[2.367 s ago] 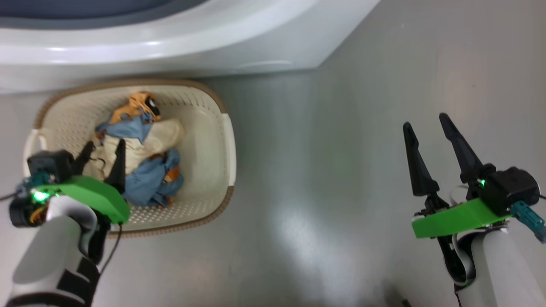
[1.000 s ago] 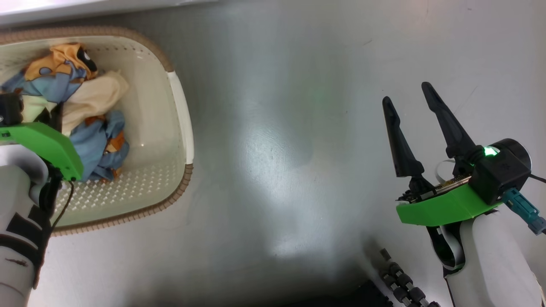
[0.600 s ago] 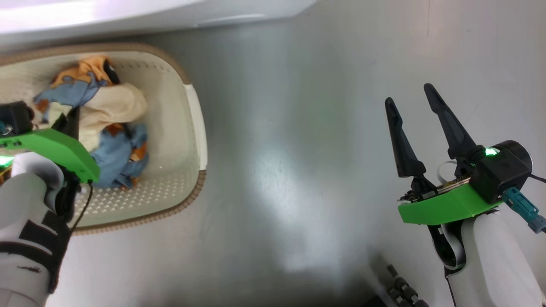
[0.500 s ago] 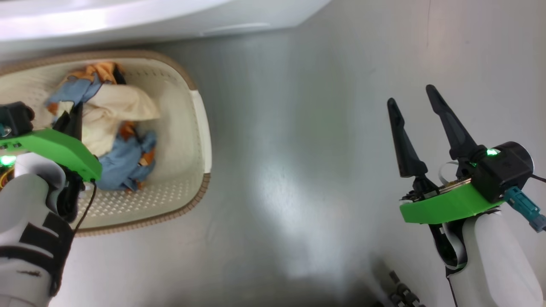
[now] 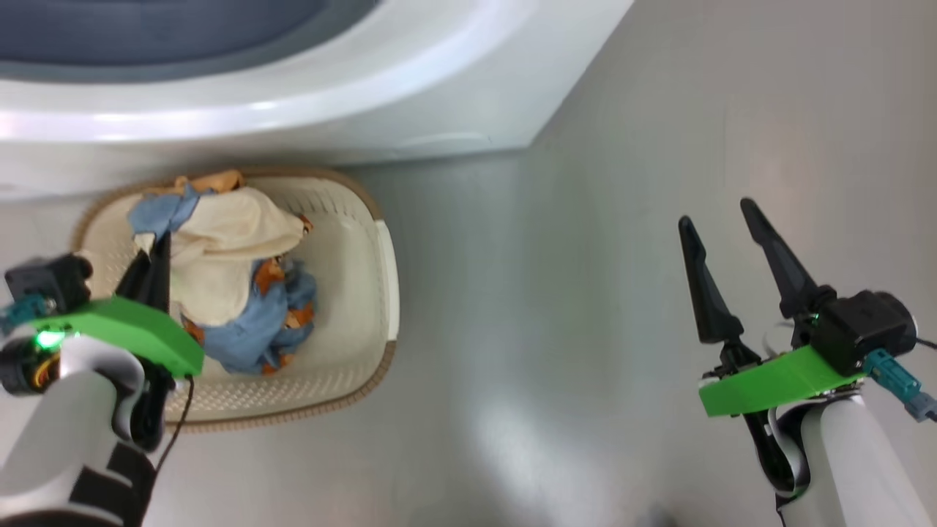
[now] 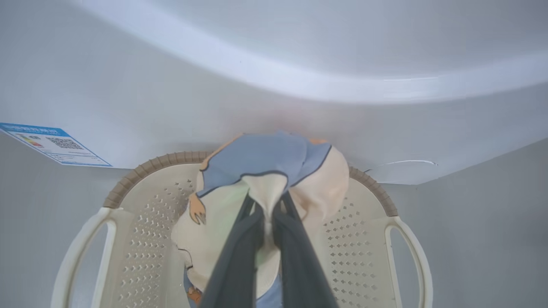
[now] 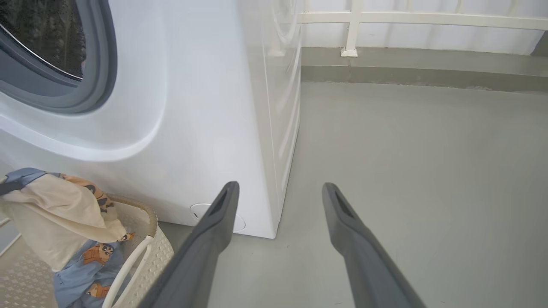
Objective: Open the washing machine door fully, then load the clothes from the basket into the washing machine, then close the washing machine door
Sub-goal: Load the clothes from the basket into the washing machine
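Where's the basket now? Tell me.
Head view, left side: the basket sits on the floor right before the washing machine, with the left gripper holding clothes above it.

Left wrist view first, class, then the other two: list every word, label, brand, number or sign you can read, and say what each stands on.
blue label sticker on the white front of the washing machine: lines of print and a square code, too small and blurred to read.
Nothing else in these pictures carries readable words, brands or numbers.
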### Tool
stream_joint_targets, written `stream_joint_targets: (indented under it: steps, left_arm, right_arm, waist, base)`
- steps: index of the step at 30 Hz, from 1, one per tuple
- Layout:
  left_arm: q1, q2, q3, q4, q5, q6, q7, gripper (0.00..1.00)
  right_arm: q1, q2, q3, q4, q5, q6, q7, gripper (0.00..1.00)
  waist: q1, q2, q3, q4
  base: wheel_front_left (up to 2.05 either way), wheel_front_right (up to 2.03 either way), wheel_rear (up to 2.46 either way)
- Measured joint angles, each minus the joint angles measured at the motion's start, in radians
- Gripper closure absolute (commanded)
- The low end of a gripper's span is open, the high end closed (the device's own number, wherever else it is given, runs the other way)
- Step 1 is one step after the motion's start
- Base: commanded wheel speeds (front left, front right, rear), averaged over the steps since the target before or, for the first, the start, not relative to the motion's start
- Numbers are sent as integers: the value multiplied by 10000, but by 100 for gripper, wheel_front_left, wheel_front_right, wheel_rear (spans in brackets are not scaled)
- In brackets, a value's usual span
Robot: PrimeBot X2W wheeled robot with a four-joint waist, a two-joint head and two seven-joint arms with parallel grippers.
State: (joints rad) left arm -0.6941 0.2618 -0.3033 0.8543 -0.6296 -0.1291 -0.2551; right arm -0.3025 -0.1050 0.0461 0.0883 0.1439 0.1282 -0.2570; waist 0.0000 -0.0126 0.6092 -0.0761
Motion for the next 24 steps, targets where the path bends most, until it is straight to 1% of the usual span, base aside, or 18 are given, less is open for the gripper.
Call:
stream_joint_targets:
  steps: [9,19,24]
  left_arm:
    - [1714,-165,1135,-1812,1262,0,0,100]
    - [3535,-487,2493,-4021,2063,0,-2,100]
    - [4632,-639,2849,-5047,2514,0,0,100]
  right_arm:
    - [702,-144,-23,199,169,0,0,0]
    - [1376,-282,-144,318,280,0,0,0]
    - [1666,-337,-222,403,384,0,0,0]
  waist:
    - [0,-1,-1400,144]
    - [0,0,-2652,222]
    - [0,0,-3160,215]
  base:
    - [0,0,0]
    - [0,0,0]
    - [0,0,0]
